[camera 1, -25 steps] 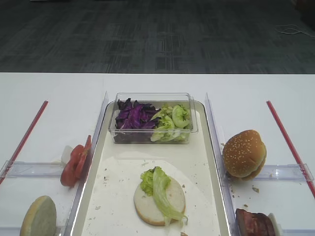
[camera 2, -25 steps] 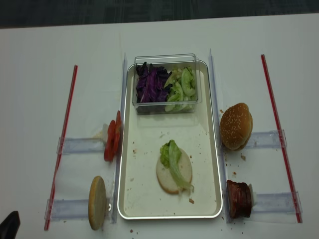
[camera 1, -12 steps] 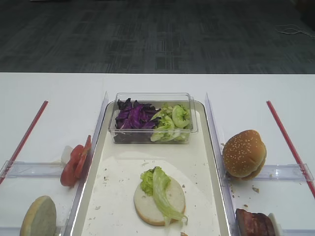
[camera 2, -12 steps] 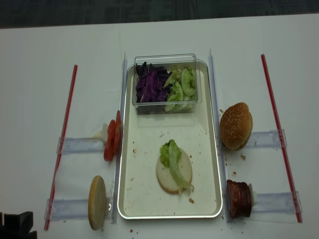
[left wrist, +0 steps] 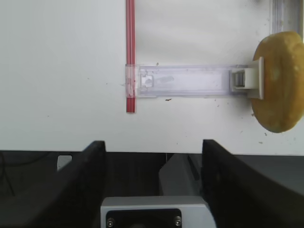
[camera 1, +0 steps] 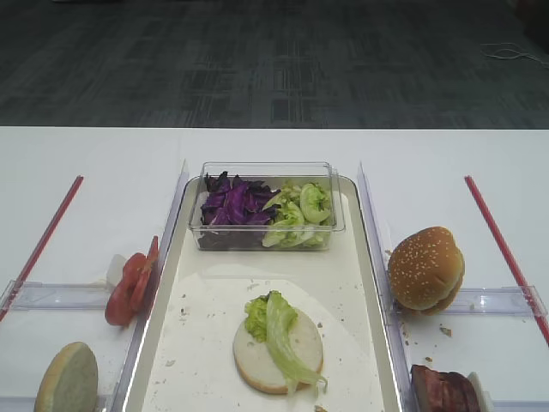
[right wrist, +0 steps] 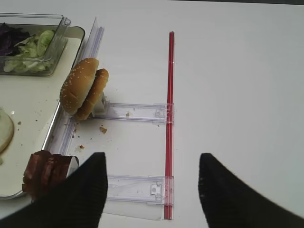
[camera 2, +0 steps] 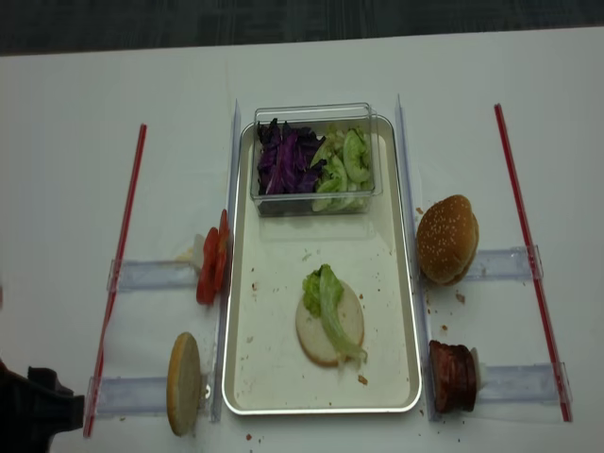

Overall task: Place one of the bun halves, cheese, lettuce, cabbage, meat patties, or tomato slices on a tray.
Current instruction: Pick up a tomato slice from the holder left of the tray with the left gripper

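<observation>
- My left claw (left wrist: 152,156) hangs wide apart, empty, off the table (left wrist: 61,57) edge near a bun half (left wrist: 280,85).
- My right claw (right wrist: 152,190) is apart, empty.

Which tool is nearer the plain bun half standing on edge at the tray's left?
Left. The left tool, open, sits at the table's near-left edge, with the bun half just ahead and inward. The right tool, also open, hovers on the far side of the tray, near the meat patties.
</observation>
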